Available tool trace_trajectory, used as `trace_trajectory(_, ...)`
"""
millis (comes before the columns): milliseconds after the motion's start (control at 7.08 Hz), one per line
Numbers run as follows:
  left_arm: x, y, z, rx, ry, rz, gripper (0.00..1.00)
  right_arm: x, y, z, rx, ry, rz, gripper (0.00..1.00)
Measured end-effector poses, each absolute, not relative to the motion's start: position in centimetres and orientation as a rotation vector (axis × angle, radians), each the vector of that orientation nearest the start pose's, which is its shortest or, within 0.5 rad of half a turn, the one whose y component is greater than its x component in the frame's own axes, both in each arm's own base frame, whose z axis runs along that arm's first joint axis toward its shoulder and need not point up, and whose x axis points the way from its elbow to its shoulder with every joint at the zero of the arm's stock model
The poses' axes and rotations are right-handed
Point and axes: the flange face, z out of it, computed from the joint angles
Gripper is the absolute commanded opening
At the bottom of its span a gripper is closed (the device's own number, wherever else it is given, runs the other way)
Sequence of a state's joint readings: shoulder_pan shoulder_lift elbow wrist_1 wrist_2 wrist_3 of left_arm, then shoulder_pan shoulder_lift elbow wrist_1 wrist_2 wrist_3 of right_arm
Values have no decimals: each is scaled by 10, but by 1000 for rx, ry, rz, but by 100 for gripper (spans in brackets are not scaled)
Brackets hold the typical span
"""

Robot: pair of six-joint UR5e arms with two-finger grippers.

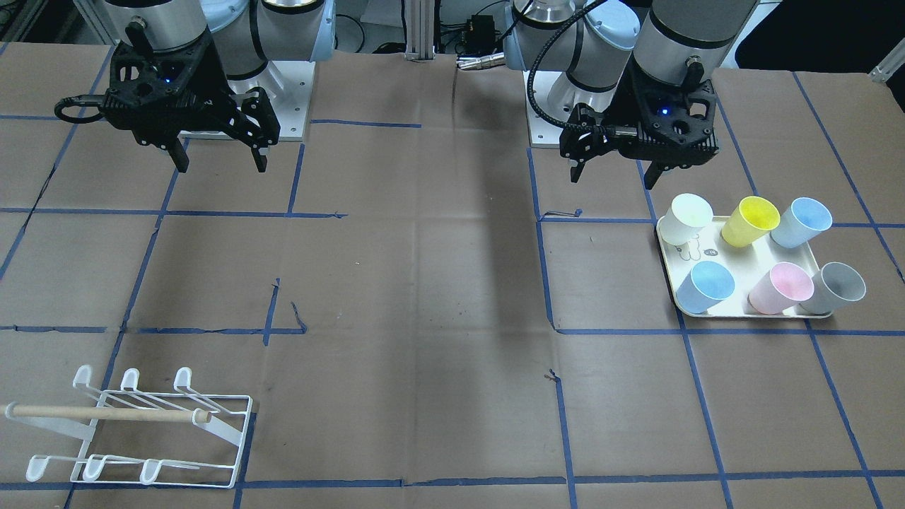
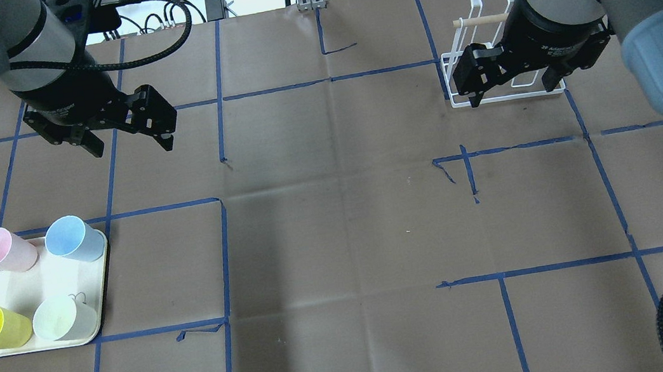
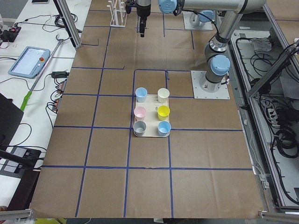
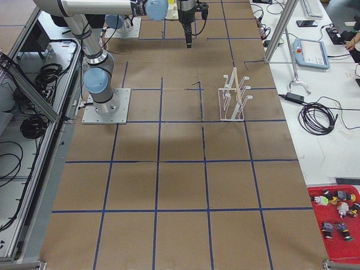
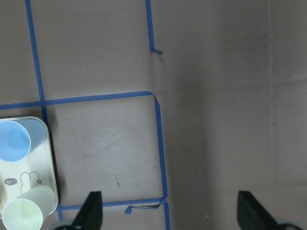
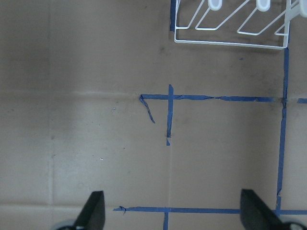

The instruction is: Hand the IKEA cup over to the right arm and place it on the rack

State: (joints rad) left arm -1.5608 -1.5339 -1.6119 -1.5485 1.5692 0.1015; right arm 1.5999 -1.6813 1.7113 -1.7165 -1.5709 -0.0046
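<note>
Front-facing view: the left gripper (image 1: 614,180) hangs over the table (image 1: 424,283) with its fingers spread and nothing held, just beyond a cream tray (image 1: 739,263). The tray holds six upright, empty cups. In the row nearer the robot are a white cup (image 1: 689,219), a yellow cup (image 1: 751,220) and a blue cup (image 1: 801,222). In the other row are a second blue cup (image 1: 705,286), a pink cup (image 1: 781,288) and a grey cup (image 1: 838,288) at the tray's corner. Which one is meant I cannot tell. The right gripper (image 1: 222,167), also spread and empty, hangs well apart. The rack (image 1: 170,412) bears nothing.

Overhead view: both claws are open, and the right one partly hides the rack.

Wrist views: each pair of fingertips stands wide apart over bare table.

Likely risks: the cups crowd together, so a descending finger could topple a neighbour. A smooth, tapered cup could slip at the hand-over if one claw lets go early
</note>
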Motion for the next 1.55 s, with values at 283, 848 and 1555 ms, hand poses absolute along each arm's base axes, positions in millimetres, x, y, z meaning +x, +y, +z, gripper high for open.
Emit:
trace_trajectory(283, -91, -470, 475, 163, 3141, 10, 99, 147, -452, 486, -53, 3135, -181, 100)
trace_trajectory(848, 46, -449, 424, 92, 3149, 9, 99, 147, -452, 486, -53, 3134, -182, 100)
trace_trajectory(1555, 83, -476, 338, 56, 3130, -36, 98, 146, -452, 485, -53, 3136, -181, 100)
